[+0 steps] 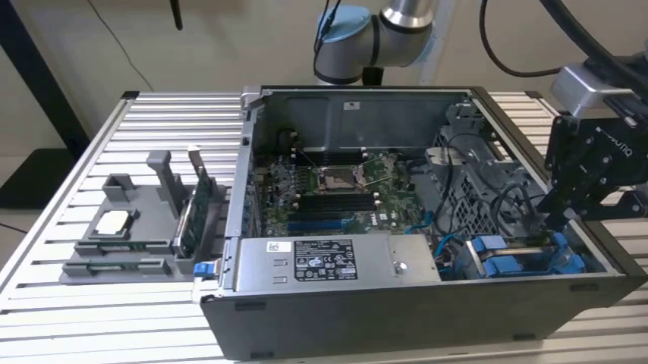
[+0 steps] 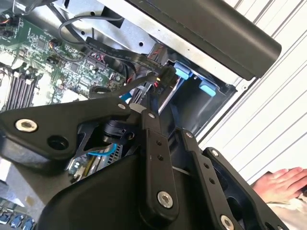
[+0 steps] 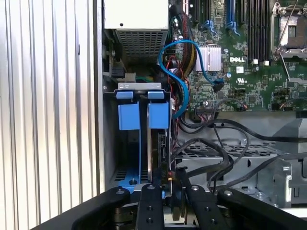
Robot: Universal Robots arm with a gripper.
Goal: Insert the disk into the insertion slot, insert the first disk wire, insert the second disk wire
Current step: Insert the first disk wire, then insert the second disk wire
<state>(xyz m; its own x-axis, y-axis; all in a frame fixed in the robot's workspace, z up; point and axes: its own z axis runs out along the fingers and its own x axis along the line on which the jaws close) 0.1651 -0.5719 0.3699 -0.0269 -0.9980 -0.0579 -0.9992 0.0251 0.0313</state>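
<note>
The gripper [image 1: 555,218] is reaching down into the case [image 1: 405,318] at its near corner on the exterior view's right, where the slot [image 3: 139,86] is sitting against the side wall. The disk [image 3: 158,117] is standing on edge inside the slot, its blue tab level with the carrier [image 3: 128,117] beside it, so it seems fully seated. The fingers [image 2: 152,139] are pinching the black plug of a wire [image 2: 164,75] and holding it at the disk's exposed edge, probably to line it up with the socket. Whether it is mated I cannot tell. A hand [image 2: 283,184] is resting on the table [image 1: 102,334] beside the case, apart from the arm.
</note>
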